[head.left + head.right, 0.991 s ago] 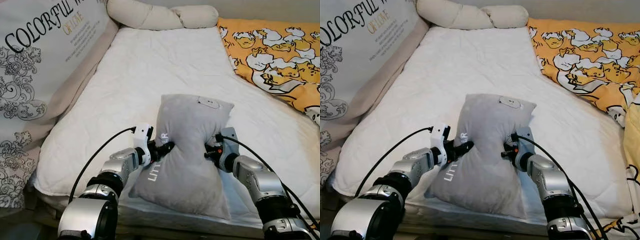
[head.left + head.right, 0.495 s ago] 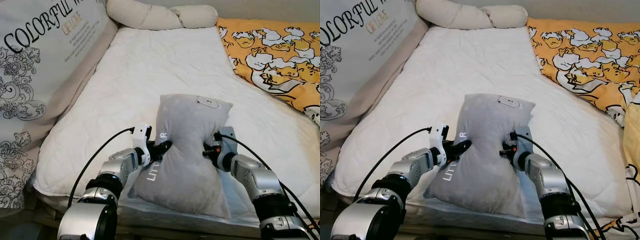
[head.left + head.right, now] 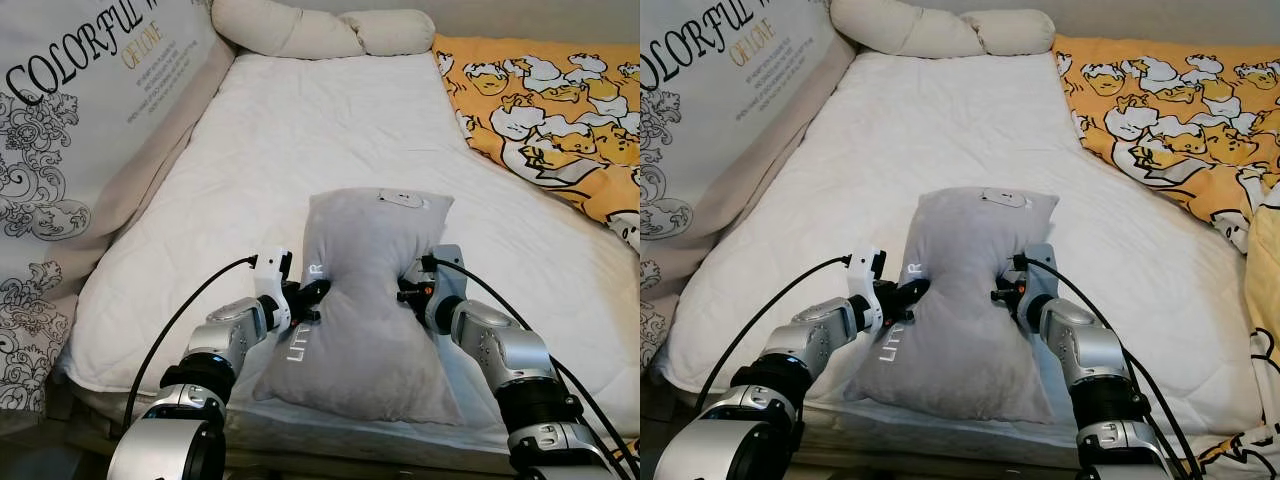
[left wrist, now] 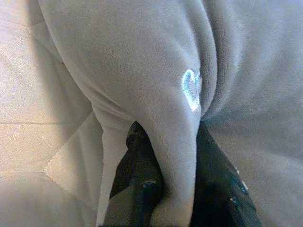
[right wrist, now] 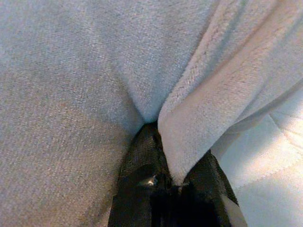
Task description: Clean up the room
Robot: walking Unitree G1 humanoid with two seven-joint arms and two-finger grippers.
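Pillow (image 3: 362, 290), grey plush, lies between both end effectors, long axis pointing up the bed (image 3: 300, 130): left end effector (image 3: 312, 297) and right end effector (image 3: 408, 293) each pinch a side fold (equally near).

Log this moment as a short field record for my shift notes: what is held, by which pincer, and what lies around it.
held item: grey pillow, pinched in at its middle
left pincer: shut on a fold of the pillow's left edge
right pincer: shut on a fold of its right edge
surface: white mattress
far end: cream bolster
robot's right: yellow duck-print blanket
robot's left: lettered cushion
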